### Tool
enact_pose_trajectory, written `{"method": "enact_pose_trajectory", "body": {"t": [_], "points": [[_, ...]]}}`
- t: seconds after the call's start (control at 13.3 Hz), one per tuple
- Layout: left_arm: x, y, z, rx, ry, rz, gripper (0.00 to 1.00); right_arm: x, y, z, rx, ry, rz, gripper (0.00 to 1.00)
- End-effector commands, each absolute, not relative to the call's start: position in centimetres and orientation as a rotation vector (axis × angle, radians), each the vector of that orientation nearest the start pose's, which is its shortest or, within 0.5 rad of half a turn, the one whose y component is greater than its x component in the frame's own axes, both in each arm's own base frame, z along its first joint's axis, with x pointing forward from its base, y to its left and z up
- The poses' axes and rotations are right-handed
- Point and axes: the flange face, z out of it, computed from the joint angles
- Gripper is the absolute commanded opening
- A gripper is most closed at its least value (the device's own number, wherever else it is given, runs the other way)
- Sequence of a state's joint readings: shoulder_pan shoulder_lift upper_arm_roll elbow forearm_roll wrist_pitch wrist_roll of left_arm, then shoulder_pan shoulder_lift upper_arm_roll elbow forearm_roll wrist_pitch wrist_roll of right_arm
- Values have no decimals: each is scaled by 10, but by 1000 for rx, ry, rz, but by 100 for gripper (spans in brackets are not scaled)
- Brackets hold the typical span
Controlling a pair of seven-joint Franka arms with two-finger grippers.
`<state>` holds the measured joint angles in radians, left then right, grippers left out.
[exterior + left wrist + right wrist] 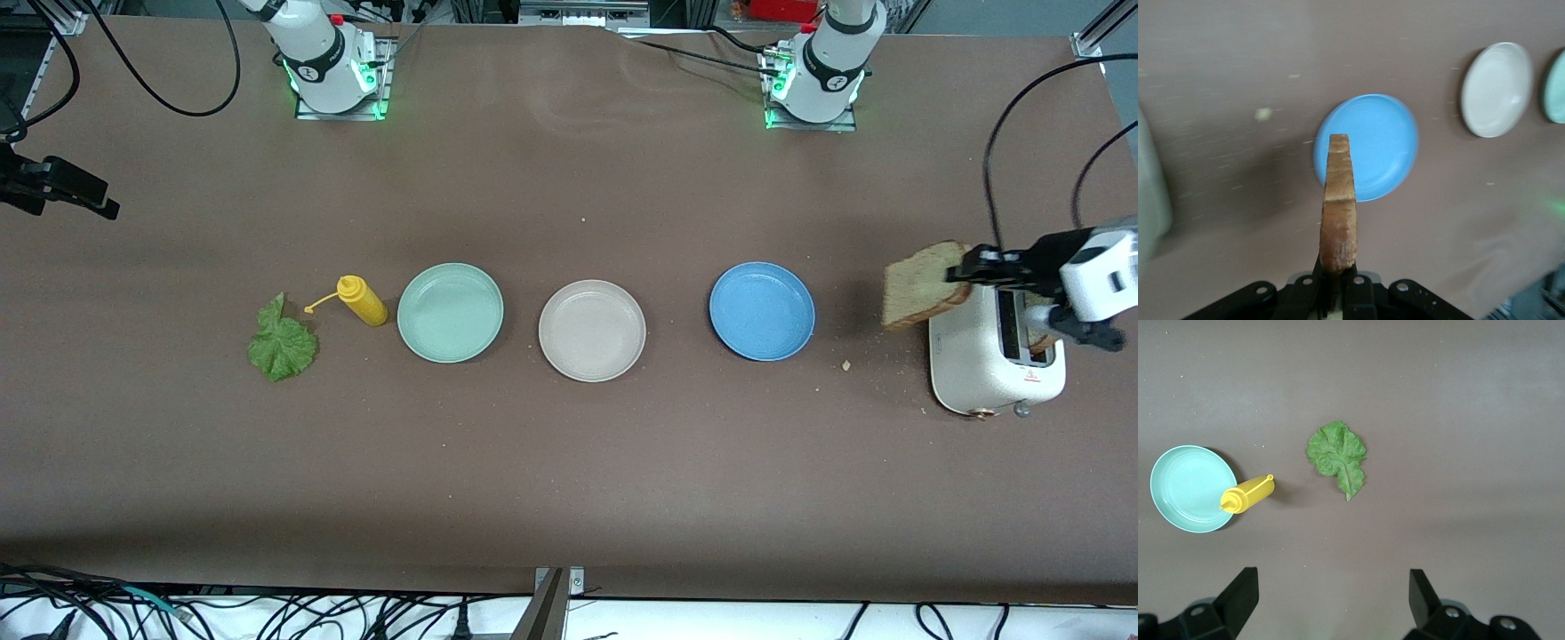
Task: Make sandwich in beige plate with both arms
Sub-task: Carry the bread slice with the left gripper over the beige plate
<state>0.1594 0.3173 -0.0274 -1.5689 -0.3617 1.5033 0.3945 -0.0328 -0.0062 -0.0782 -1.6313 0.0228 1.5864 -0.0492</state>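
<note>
My left gripper [965,271] is shut on the edge of a tan toast slice [920,284], held on edge in the air beside a white toaster [987,364] at the left arm's end of the table. In the left wrist view the toast slice [1338,200] sticks out from the left gripper [1337,270], with the blue plate [1385,147] below it. A second slice [1040,331] sits in the toaster's slot. The beige plate [592,331] lies bare mid-table. My right gripper [1333,587] hangs open over the table near the lettuce leaf [1338,457].
A blue plate [762,311] lies between the beige plate and the toaster. A mint green plate [450,312], a yellow squeeze bottle [363,300] lying on its side and the lettuce leaf [283,342] sit toward the right arm's end. A crumb [846,364] lies by the toaster.
</note>
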Motion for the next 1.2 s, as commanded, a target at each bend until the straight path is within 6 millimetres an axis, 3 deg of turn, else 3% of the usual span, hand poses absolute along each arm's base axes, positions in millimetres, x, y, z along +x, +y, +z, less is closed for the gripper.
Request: {"method": "enact_pose_trajectory", "body": {"t": [0.0,0.15,0.45,0.67,1.12], "points": [[628,-2,402,-3726,393,618,0,548,-58,608,-3098,89,56,100],[631,-55,389,-3751,462,695,0,548,-58,608,-3098,89,57,100],[642,-151,390,-3770,391,806,0,548,-58,608,-3098,89,56,100],[641,-213,383,-3791,344,735,0,548,-59,608,-3098,91,56,100],[631,-295,333,-3778,176,750,0,548,-59,608,-3098,91,56,100]]}}
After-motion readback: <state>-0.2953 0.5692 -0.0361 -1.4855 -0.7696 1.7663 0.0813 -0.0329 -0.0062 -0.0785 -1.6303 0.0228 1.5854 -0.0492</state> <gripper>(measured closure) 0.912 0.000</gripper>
